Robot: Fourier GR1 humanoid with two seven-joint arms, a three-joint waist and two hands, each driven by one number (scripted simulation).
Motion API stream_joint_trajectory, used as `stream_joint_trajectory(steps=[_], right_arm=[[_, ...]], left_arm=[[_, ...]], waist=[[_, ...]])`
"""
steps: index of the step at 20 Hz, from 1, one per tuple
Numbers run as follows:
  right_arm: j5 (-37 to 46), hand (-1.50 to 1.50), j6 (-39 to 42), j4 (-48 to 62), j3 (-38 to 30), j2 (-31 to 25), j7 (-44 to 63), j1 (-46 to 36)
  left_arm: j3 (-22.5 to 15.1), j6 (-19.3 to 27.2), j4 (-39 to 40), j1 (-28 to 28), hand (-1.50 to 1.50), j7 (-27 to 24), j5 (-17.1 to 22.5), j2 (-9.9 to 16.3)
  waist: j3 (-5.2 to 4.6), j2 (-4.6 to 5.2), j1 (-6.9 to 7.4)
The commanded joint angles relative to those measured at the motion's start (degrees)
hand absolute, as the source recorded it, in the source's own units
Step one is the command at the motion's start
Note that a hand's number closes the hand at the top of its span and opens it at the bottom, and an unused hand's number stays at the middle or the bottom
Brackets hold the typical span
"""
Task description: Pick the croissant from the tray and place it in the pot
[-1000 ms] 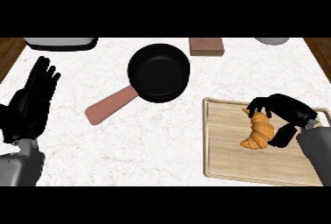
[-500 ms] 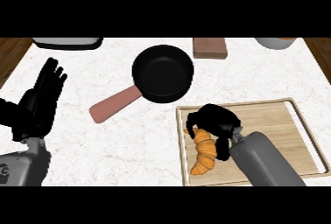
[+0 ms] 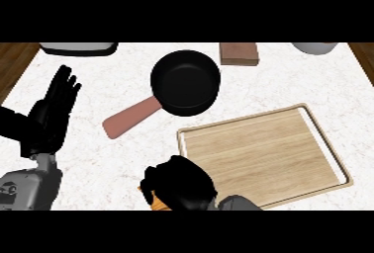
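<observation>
Croissant (image 3: pixel 151 199): only a small orange sliver shows beneath the right hand (image 3: pixel 179 185), whose fingers are curled around it. The held item sits at the lower edge of the view, just off the near-left corner of the wooden tray (image 3: pixel 263 148), above the white counter (image 3: pixel 124 153). Ahead of this hand lies bare counter, then the black pot (image 3: pixel 185 82) with its pinkish handle (image 3: pixel 130 118) angled back toward the left. The left hand (image 3: pixel 51 116) rests open, fingers up, well apart at the left edge.
</observation>
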Motion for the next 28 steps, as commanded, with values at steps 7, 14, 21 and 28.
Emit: stream_joint_trajectory(steps=[7,14,21,28], right_arm=[[2.0,1.50,-26.6,-16.1,4.5,1.0,26.6,-9.9],[-0.8,1.50,-33.6,-9.5,1.2,1.0,44.1,-29.1],[-10.3,1.50,-35.5,0.2,-8.8,1.0,42.2,-39.9],[-14.5,1.50,-38.2,16.0,-15.7,1.0,28.9,-40.9]], left_arm=[[1.1,0.6,-0.8,0.2,0.00,1.5,0.5,0.2],[1.7,-0.9,-2.5,0.2,0.00,1.4,1.6,0.6],[-0.5,1.1,-3.5,1.5,0.00,0.6,-1.6,-1.7],[2.1,0.0,0.2,-1.3,0.00,-0.9,-0.6,-1.0]], waist=[[0.09,0.12,-0.53],[0.05,0.58,-0.08],[0.11,0.82,-0.74],[0.12,1.07,-1.12]])
